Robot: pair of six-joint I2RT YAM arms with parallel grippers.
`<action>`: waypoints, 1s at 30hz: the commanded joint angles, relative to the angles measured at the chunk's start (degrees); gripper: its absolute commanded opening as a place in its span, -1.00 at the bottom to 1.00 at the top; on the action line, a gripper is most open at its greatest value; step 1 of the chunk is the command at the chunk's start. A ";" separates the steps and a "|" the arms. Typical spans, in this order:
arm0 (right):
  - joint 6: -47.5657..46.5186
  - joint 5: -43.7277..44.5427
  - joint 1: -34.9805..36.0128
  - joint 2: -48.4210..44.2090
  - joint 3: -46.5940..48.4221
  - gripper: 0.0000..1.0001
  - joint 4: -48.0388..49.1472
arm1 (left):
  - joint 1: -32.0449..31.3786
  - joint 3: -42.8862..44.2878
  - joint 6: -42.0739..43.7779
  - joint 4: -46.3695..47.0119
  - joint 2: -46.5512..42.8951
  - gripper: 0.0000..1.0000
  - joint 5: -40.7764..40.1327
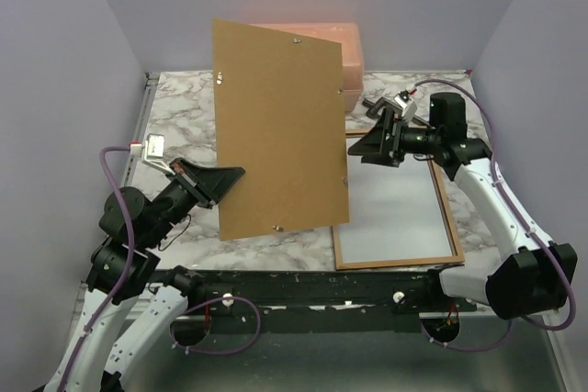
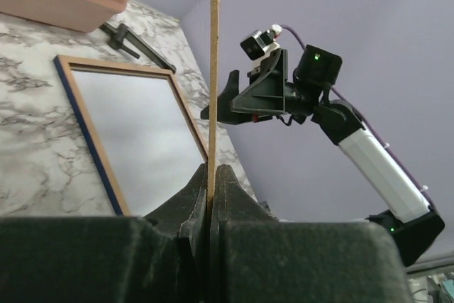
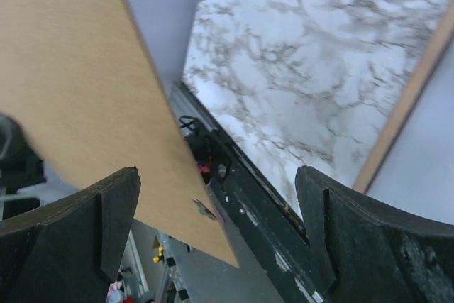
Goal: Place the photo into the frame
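Frame (image 1: 397, 263) lies flat on the surface (image 1: 184, 107), right side, tan back up, with navy on its outer edge in the left wrist view. Its inside is a pale grey-white panel; can't tell if that is the photo's white back or bare glass. No printed side of the photo shows anywhere.

Backing board (image 1: 276, 126) is off the frame and held upright. In the top view its right edge overlaps the frame's left rail. Left hand (image 1: 231, 174) is clamped on the board's lower left edge. Right hand (image 1: 360, 150) is spread wide, holds nothing, and sits just beside the board's right edge, over the frame's far end.

Judgement: frame opened, photo seating unconfirmed, board refit and fastening left.

Count: one frame, one backing board, one peach box (image 1: 351, 60), two hands.
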 commanded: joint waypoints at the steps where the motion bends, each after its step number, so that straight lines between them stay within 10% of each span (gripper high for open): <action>1: 6.23 -13.36 -0.35 -3.83 -1.71 1.00 15.05 | 0.23 -1.50 -3.56 13.48 -0.17 -1.00 6.16; 11: 17.07 -18.67 -0.35 -3.98 -4.94 0.92 31.32 | 0.32 -5.98 -8.44 24.32 -0.07 -1.00 10.09; 30: 42.95 -23.99 -0.35 -7.76 -8.70 -0.24 63.83 | 1.84 -12.69 -11.28 25.76 -0.97 -1.00 6.13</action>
